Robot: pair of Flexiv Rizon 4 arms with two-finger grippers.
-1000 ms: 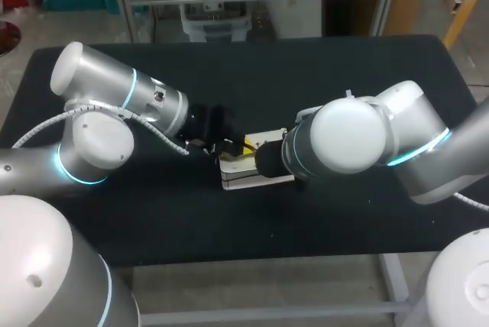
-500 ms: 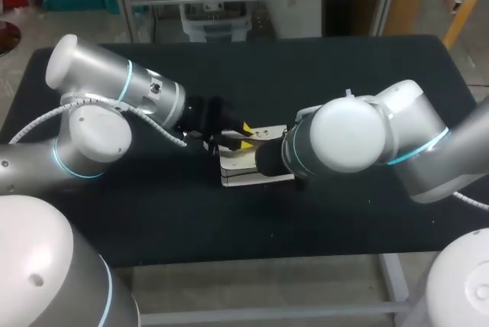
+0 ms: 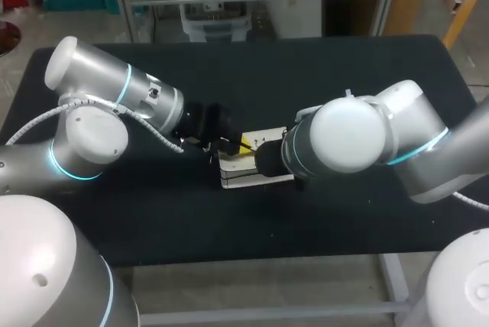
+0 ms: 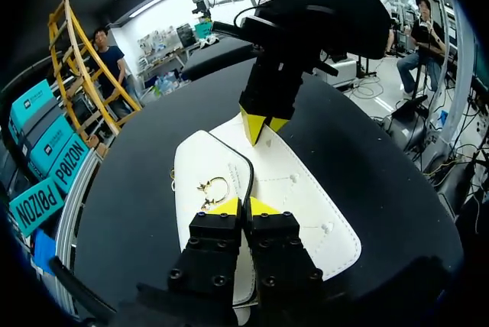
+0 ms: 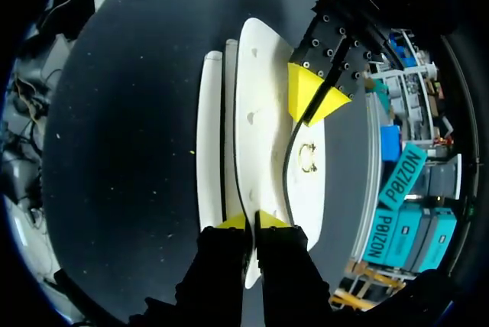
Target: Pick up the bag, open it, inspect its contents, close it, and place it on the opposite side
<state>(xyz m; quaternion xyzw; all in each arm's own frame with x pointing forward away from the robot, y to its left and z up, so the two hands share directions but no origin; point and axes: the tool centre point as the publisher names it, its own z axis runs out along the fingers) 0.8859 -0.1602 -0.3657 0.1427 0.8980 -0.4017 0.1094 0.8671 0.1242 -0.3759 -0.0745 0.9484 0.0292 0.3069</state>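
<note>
- Head view: your bag (image 3: 248, 173) lies flat mid-table (image 3: 344, 75), w/ both arms meeting over it. The left gripper (image 3: 243, 144) is at its edge; the right arm (image 3: 348, 144) covers its own claw here.
- Left wrist: the left gripper (image 4: 241, 206) is pinched narrow on the flap (image 4: 302, 193) edge by the gold ring (image 4: 212, 189) — prob. to peel it open. The right gripper (image 4: 260, 124) is at the far end.
- Right wrist: the right gripper (image 5: 251, 221) is nipped tight on the opposite end — likely your anchor vs. sliding.

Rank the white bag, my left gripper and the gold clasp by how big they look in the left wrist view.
Largest: white bag
Next: left gripper, though nearness to the camera inflates it
Smallest: gold clasp, by far
</note>
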